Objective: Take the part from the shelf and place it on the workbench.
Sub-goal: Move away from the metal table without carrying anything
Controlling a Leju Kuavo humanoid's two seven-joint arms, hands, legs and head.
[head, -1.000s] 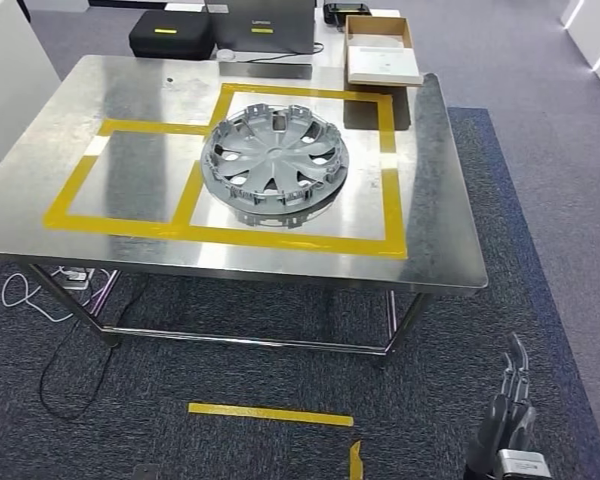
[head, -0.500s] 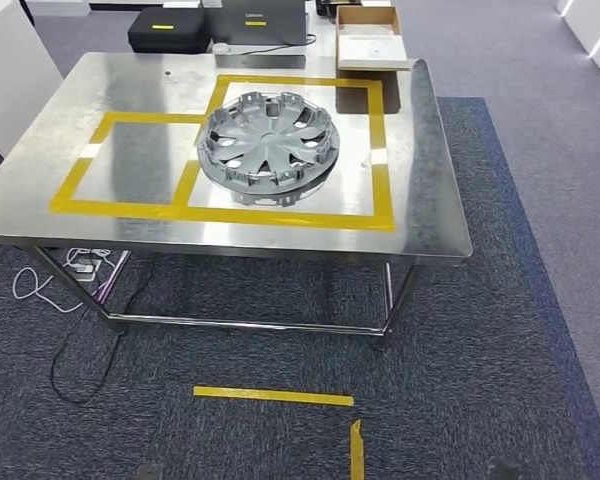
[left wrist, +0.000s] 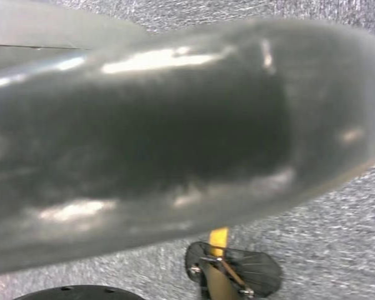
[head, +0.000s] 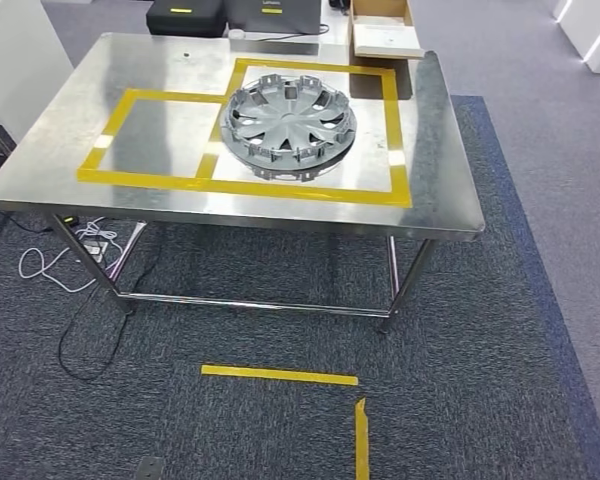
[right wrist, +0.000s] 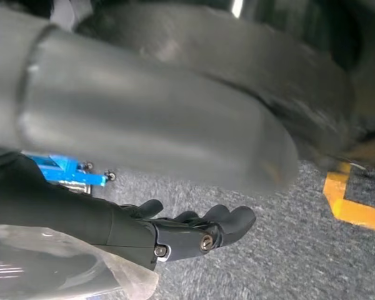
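Silver plastic wheel cover [head: 288, 125] lies flat on steel table [head: 440, 190], inside larger yellow tape square [head: 393, 140], toward table's 1 o'clock. Round, so no long axis to line up. You'd judge placement done. Right hand [right wrist: 195, 234] hangs low over grey carpet [head: 470, 380], fingers loosely extended, holding nothing; part sits well apart from it at 12 o'clock. Left hand state: cannot tell. Which hand nearer: cannot tell.
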